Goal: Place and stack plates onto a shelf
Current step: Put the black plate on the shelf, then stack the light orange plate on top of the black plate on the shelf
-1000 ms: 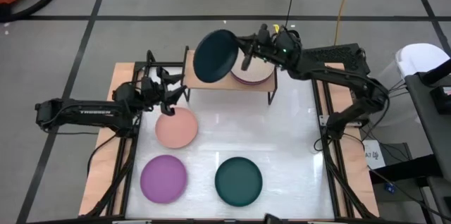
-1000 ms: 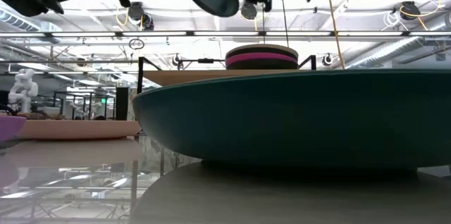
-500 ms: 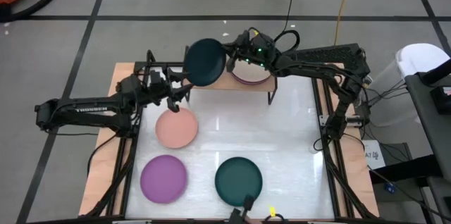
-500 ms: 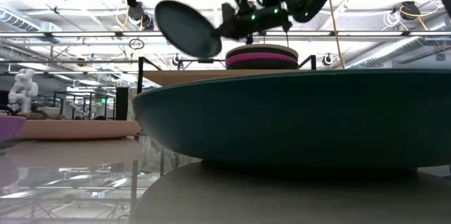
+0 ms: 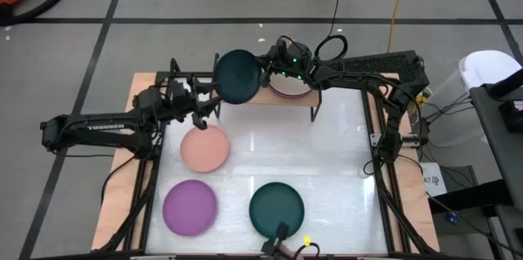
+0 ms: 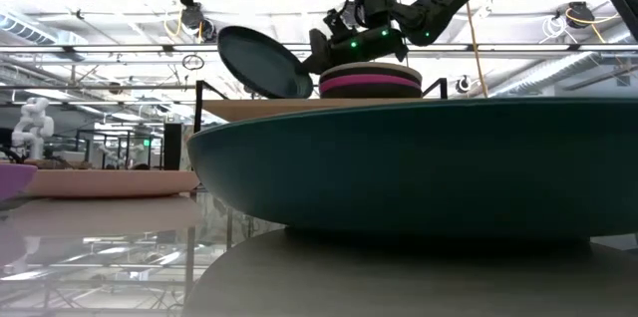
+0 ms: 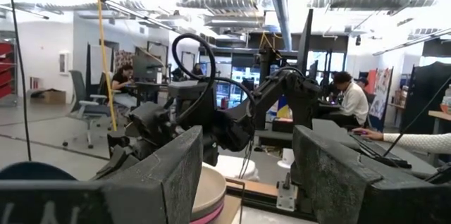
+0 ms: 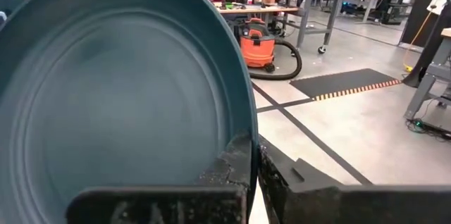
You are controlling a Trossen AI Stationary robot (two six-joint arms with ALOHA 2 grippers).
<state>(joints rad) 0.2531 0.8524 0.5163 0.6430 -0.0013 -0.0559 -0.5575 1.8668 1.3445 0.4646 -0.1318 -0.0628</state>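
My right gripper (image 5: 263, 72) is shut on a dark teal plate (image 5: 237, 76) and holds it over the left half of the wooden shelf (image 5: 304, 103). On the shelf's right half stands a stack of plates (image 6: 370, 81), beige on top with magenta below. My left gripper (image 5: 204, 105) hovers open near the shelf's left end, above the salmon plate (image 5: 204, 147). The salmon plate, a purple plate (image 5: 189, 207) and a second teal plate (image 5: 276, 209) lie flat on the white table. In the low view the second teal plate (image 6: 419, 167) fills the foreground. My right gripper pinches the dark teal plate by its rim (image 8: 243, 150), on the edge toward the table's right, with one finger on each face. The fingers (image 8: 282, 178) reach in from the right, nearly level. The plate (image 6: 264, 61) is lifted clear and tilted, its lower edge just above the shelf board (image 6: 289, 110).
The shelf stands at the table's far edge on thin black legs (image 5: 314, 113). The white table top (image 5: 327, 162) shows bare between the shelf and the near plates. A wooden border (image 5: 135, 154) and dark frame rails run along the left and right sides.
My right gripper has carried the dark teal plate toward the table's left and down, from high above the shelf to just over its left half. The plate has stayed tilted in the hold.
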